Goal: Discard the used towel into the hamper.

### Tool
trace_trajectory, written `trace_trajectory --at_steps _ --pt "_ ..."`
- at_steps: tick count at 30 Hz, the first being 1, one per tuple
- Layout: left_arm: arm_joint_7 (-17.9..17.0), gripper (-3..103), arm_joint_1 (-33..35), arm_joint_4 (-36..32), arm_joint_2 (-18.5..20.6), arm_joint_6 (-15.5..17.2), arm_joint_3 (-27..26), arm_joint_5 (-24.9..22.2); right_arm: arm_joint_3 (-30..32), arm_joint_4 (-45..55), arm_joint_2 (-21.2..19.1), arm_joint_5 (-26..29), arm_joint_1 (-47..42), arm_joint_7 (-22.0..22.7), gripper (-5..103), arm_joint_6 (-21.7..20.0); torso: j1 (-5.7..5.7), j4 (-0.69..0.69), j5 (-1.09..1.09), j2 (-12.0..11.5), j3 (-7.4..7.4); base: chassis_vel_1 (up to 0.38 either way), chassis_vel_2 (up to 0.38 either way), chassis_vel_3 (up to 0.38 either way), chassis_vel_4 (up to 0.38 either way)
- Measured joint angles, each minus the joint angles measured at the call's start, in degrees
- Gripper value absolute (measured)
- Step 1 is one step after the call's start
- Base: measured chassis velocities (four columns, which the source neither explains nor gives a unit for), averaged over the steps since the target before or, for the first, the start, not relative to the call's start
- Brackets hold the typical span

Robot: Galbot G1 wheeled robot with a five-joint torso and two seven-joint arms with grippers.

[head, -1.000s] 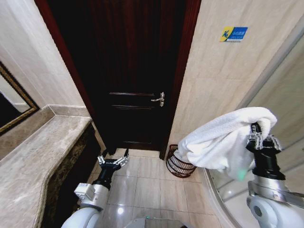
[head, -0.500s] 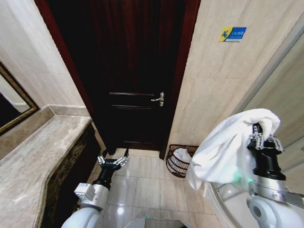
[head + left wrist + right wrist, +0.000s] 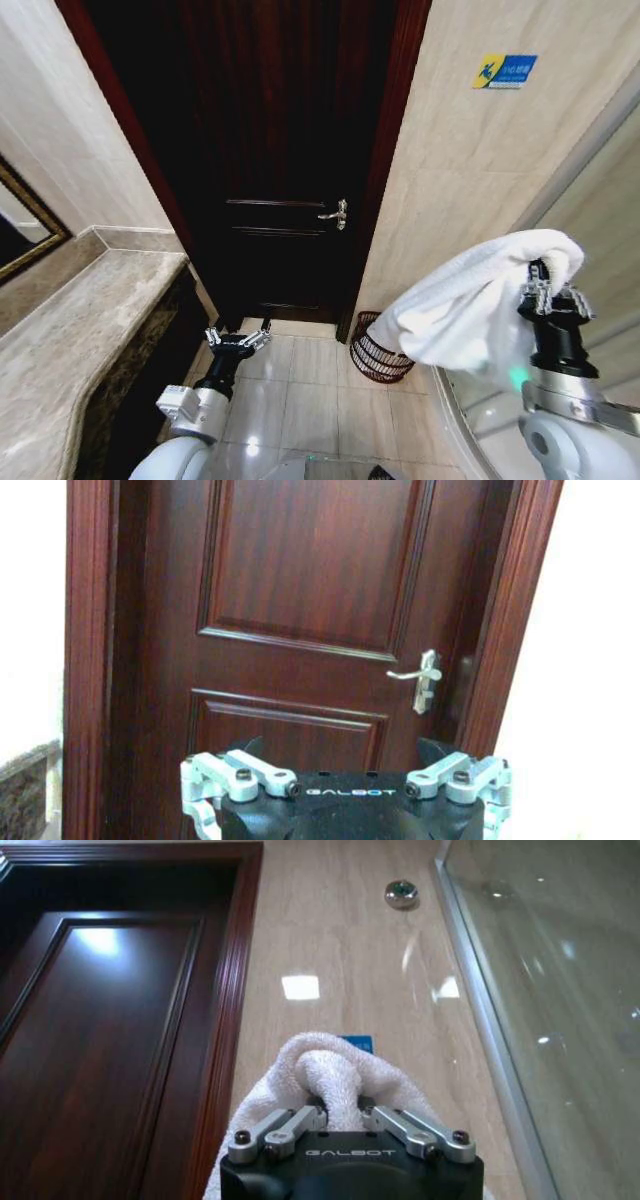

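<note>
Since the earlier frame my head camera has moved toward the door. My right gripper (image 3: pixel 553 285), raised, clenches the white towel (image 3: pixel 470 305), hamper (image 3: pixel 378 349) below-left of it. My left gripper (image 3: pixel 238 337) hangs low, fingers spread.

towel (image 3: pixel 470 305) hiding hamper's (image 3: pixel 372 357) right rim; left gripper's (image 3: pixel 345 810) fingertips in view

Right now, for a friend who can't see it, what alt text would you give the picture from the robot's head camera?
The robot's right gripper, shut on a white towel, holds it up above a small dark woven hamper on the tiled floor beside a dark wooden door. Its left gripper is open and low, near a marble counter.
</note>
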Motion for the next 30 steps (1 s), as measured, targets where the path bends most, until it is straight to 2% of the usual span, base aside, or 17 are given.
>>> trace_trajectory --at_steps 12,15,19,30 --pt "0.00 100 0.00 0.00 0.00 0.00 0.00 0.00 -0.37 -3.09 -0.44 -0.70 1.08 1.01 13 -0.98 -0.02 -0.01 0.00 0.00 -0.01 -0.016 0.026 0.020 -0.020" --pt "0.00 100 0.00 0.00 0.00 0.00 0.00 0.00 -1.10 -5.82 -2.12 0.61 3.91 1.76 13 -4.96 -0.03 0.00 0.00 0.01 -0.01 0.000 0.000 0.000 0.000" --pt "0.00 100 0.00 0.00 0.00 0.00 0.00 0.00 -2.18 -10.22 -4.00 0.80 7.72 2.16 13 -7.50 -0.01 0.01 0.01 0.01 -0.01 0.000 0.000 0.000 0.000" --pt "0.00 100 0.00 0.00 0.00 0.00 0.00 0.00 -4.89 -17.98 -6.09 0.59 12.52 1.05 13 -7.87 -0.01 0.00 0.00 0.00 0.00 0.000 0.000 0.000 0.000"
